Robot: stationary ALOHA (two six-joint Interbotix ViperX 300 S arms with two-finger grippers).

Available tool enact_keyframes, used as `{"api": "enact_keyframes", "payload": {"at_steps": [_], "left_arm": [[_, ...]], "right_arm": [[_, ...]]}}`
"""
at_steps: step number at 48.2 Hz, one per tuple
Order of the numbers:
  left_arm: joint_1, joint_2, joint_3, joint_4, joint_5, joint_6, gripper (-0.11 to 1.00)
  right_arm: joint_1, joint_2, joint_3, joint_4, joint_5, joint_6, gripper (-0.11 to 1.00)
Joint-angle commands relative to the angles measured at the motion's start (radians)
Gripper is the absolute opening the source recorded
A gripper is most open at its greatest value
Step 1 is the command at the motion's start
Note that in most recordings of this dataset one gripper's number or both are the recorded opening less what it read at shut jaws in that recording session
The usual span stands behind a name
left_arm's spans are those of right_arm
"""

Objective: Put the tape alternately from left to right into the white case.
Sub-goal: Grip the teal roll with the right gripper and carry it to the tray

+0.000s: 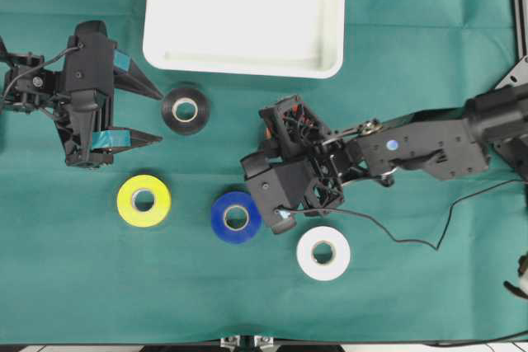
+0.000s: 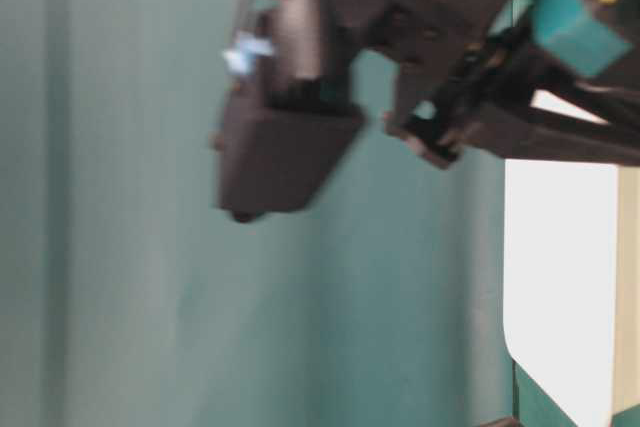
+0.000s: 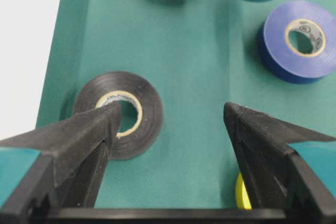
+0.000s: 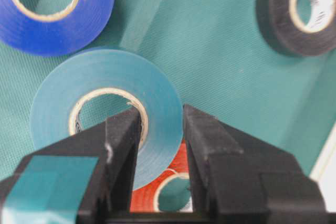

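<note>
My right gripper [image 4: 161, 116] is shut on the teal tape [image 4: 105, 69], one finger inside its core and the other on its outer wall. That roll hangs tilted over the orange-red tape [image 4: 152, 195]. My left gripper [image 1: 159, 116] stands open just left of the black tape [image 1: 185, 110]; in its wrist view one fingertip overlaps the black tape [image 3: 149, 111]. Yellow tape [image 1: 143, 200], blue tape [image 1: 236, 217] and white tape [image 1: 323, 253] lie flat on the cloth. The white case [image 1: 165, 47] sits at the top centre with nothing in it. In the overhead view the right wrist hides the teal roll.
Green cloth covers the table. A thin black cable [image 1: 412, 241] trails over the cloth from the right arm, right of the white roll. A metal frame [image 1: 520, 6] runs along the right edge. The table-level view is blurred and filled only in its upper part by the arm bodies.
</note>
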Motion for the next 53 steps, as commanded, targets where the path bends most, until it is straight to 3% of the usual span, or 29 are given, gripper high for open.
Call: {"api": "enact_keyframes", "payload": {"at_steps": [1, 18, 37, 53], "left_arm": [[0.003, -0.014, 0.005, -0.002, -0.003, 0.002, 0.88], [0.003, -0.014, 0.011, -0.002, -0.005, 0.002, 0.88], [0.003, -0.014, 0.017, -0.002, -0.005, 0.002, 0.88], [0.003, -0.014, 0.017, -0.002, -0.005, 0.002, 0.88]], "right_arm": [[0.000, -0.048, -0.026, -0.002, -0.003, 0.003, 0.27], [-0.069, -0.092, -0.031, -0.002, 0.063, 0.003, 0.27], [-0.299, -0.143, -0.011, -0.044, 0.067, 0.003, 0.27], [-0.500, -0.143, 0.041, -0.069, -0.058, 0.003, 0.27]]}}
